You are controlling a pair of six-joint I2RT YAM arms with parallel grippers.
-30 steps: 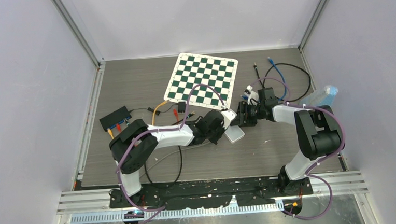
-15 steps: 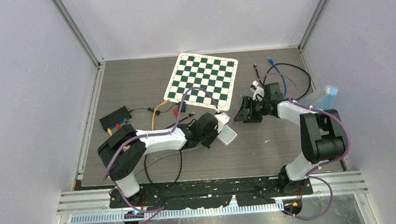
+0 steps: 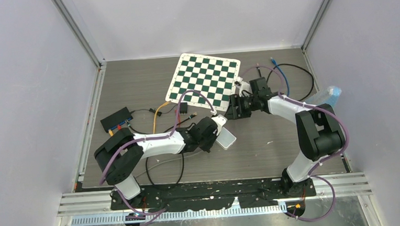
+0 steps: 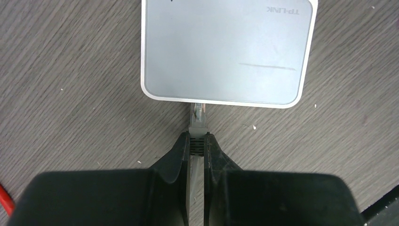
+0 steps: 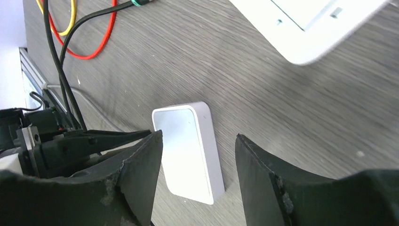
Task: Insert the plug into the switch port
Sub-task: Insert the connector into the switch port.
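Plug [image 4: 198, 115] is sitting mid-frame in the left wrist view, tip meeting the switch's [image 4: 226, 49] lower edge, with the left hand [image 4: 197, 142] clamping its back end. The right hand [image 5: 197, 155] is hanging fingers apart, gripping nothing. I'd be pushing dead straight and level, maybe bracing the switch.

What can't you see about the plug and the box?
Left wrist view: the top of the switch hides its port, so how deep the plug in the left gripper sits cannot be told.
Right wrist view: the left gripper hides the plug; a white thing at the top edge is blurred and cut off.
Top view: the plug is too small to see.
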